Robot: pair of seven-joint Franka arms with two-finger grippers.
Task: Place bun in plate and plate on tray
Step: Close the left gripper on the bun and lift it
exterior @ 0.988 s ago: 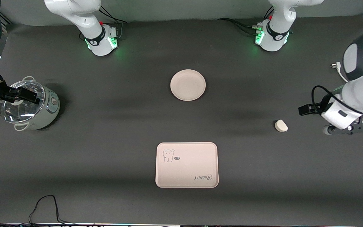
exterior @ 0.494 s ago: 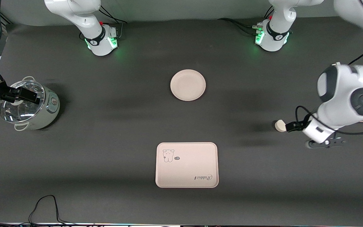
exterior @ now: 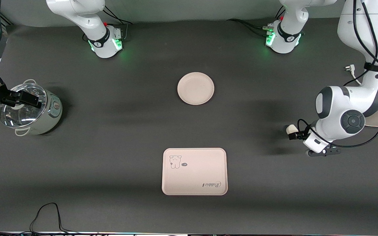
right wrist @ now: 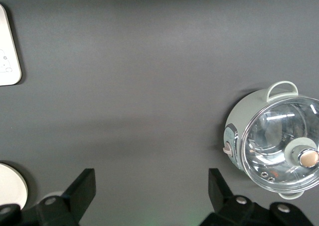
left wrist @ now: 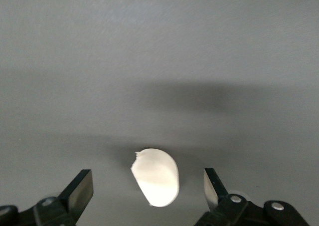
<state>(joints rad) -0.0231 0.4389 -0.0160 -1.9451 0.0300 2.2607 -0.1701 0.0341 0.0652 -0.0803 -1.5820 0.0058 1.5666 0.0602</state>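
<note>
Our left gripper (left wrist: 148, 191) stands wide, fingers still well above the small cream-white bun (left wrist: 156, 176) without touching; it lies toward the left arm's end from the round beige plate (exterior: 195, 88). Our right gripper (right wrist: 152, 193) waits, open.

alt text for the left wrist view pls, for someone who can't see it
The left gripper, seen from its own wrist camera, is open, with the bun lying on the dark grey table well below its two black fingers, touched by neither. The bun is a small cream-white lump.
</note>
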